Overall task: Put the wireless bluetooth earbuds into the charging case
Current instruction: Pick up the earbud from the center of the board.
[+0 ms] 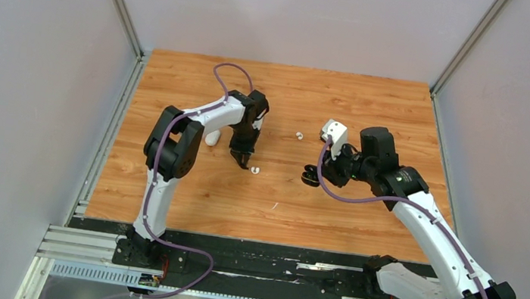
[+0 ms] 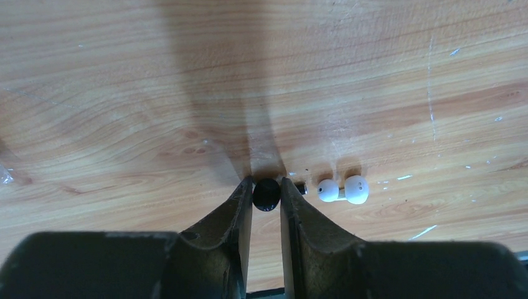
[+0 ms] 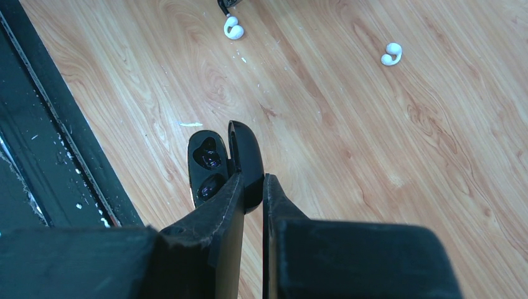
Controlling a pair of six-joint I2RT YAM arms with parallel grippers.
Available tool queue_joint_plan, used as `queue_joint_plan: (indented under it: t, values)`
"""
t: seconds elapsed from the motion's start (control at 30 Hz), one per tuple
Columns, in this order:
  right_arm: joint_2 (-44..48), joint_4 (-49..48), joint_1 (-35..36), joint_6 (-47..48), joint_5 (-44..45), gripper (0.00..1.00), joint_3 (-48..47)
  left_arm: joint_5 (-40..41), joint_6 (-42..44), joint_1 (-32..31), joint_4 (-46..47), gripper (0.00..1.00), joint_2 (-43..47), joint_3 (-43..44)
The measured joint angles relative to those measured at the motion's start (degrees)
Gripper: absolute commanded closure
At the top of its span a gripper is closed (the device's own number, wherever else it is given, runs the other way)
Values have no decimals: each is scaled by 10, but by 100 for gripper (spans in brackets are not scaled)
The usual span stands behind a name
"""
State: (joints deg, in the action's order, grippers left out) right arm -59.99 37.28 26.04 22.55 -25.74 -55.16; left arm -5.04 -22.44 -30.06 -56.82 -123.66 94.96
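A glossy black earbud [image 2: 266, 195] rests on the wood, between the fingertips of my left gripper [image 2: 266, 184], which is closing on it. Just right of it lies a white earbud [image 2: 344, 190], also seen as the white earbud [image 1: 255, 169] beside the left gripper [image 1: 240, 162]. The black charging case [image 3: 208, 167] stands open with two dark wells showing. My right gripper [image 3: 254, 177] is shut on its raised lid [image 3: 246, 152]. In the top view the case [image 1: 310, 176] sits at the right gripper [image 1: 320, 171], to the right of the left gripper.
A second white earbud [image 1: 299, 135] lies further back, mid-table; it is the white earbud [image 3: 391, 54] in the right wrist view. A white pebble-shaped case [image 1: 211, 138] sits partly hidden behind the left arm. A black rail [image 3: 43, 124] borders the near table edge.
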Motion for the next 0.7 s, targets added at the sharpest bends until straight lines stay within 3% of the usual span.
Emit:
queue_joint_plan:
  t: [0.17, 0.3, 0.7]
  values:
    - [0, 0, 0, 0, 0, 100, 0, -8, 0, 3, -1, 78, 1, -5]
    - [0, 0, 0, 0, 0, 100, 0, -12, 3, 3, -2, 99, 4, -9]
    - [0, -7, 0, 0, -1, 100, 5, -9, 65, 3, -19, 100, 10, -3]
